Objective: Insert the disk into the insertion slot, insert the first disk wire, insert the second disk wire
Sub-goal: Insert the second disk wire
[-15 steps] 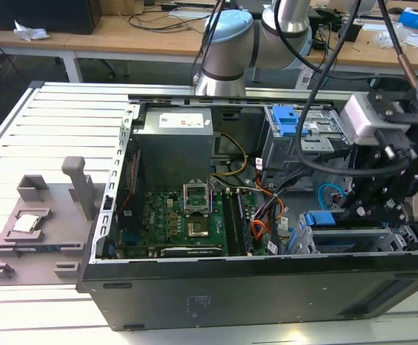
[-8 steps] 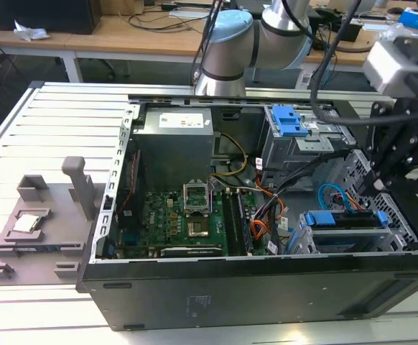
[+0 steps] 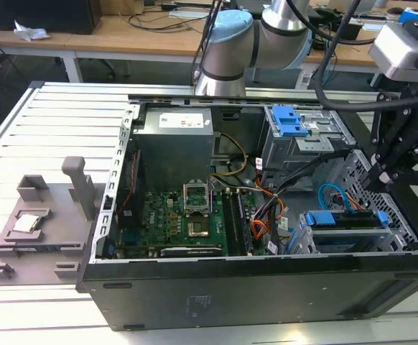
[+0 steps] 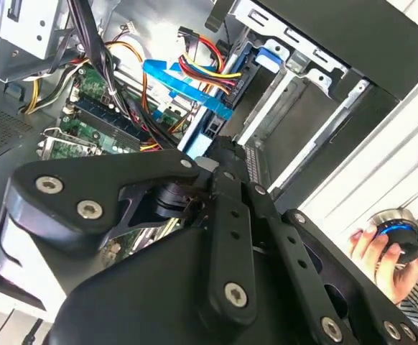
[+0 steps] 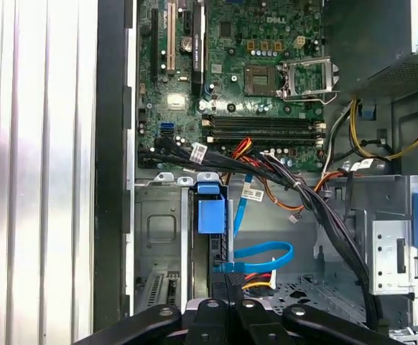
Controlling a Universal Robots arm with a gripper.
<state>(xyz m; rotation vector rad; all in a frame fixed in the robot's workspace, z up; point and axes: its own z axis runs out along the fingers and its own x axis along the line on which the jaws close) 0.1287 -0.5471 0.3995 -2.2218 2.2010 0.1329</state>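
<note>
An open black desktop computer case (image 3: 266, 287) lies on its side on a pale slatted metal table (image 3: 51, 129), with the green motherboard (image 3: 187, 219) exposed at its middle. The flat silver-grey disk in its bright blue plastic caddy (image 3: 345, 219) sits inside the low perforated silver insertion slot (image 3: 403, 233), at the near corner of the case on the exterior view's right; the caddy's blue edge (image 5: 210, 214) shows in the first wrist view, flush between the cage walls. The black robot gripper (image 3: 385, 172) hangs just above the far edge of that slot, close to the case's wall on the exterior view's right, with little free room on that side. Its black fingers (image 5: 227, 305) meet in a narrow line with no gap showing, holding nothing, near a flat blue data cable (image 5: 263, 255) beside a red, yellow and black wire bundle (image 5: 256, 280). The same blue cable (image 4: 187, 86) runs towards the disk's end in the second wrist view. A taller grey drive cage with a blue latch (image 3: 291, 122) stands farther back. Loose cable bundles cross the open floor between the cages. A person's hand (image 4: 381, 255) holds a round knob outside the case.
</note>
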